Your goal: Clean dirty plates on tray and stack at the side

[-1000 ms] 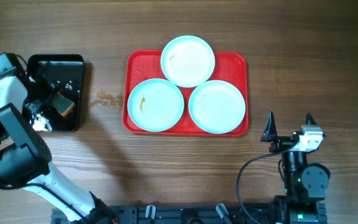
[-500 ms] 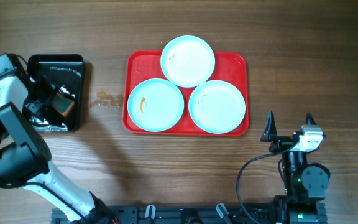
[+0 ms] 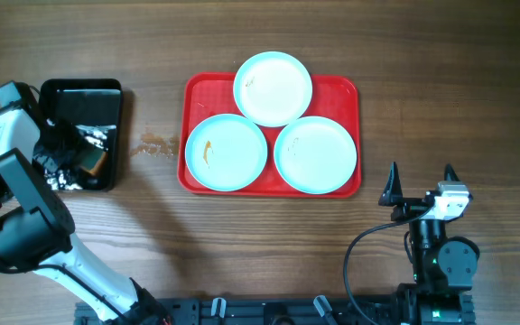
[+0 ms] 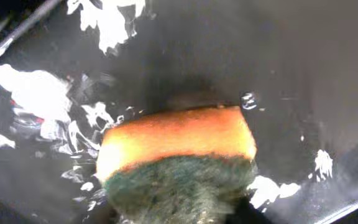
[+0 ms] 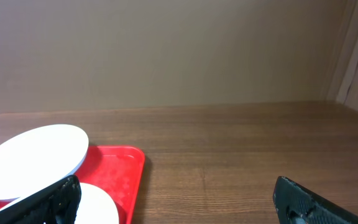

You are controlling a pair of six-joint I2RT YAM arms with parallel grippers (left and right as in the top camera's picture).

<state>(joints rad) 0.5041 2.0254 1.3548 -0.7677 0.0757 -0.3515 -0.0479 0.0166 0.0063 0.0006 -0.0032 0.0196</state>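
Three pale plates lie on the red tray [image 3: 343, 88]: one at the back [image 3: 273, 88], one front left [image 3: 227, 153] with an orange-brown smear, one front right [image 3: 315, 154]. My left gripper [image 3: 72, 153] is far to their left, down inside a black tray [image 3: 106, 90]. It is closing on an orange sponge with a green scouring side [image 4: 179, 140]; the green side looks pinched at the bottom edge of the left wrist view. My right gripper [image 3: 420, 176] stands open and empty, to the right of the red tray. The right wrist view shows the tray's rim [image 5: 126, 168] and the back plate [image 5: 33, 158].
Wet white glints cover the black tray's floor [image 4: 36, 93]. Brown crumbs or smears [image 3: 156, 143] lie on the wooden table between the black tray and the red tray. Bare wood stretches to the right of the red tray [image 5: 241, 143].
The left gripper has been closing on the sponge in the black tray; the sponge shifted slightly. Plates, red tray and right arm have not moved.
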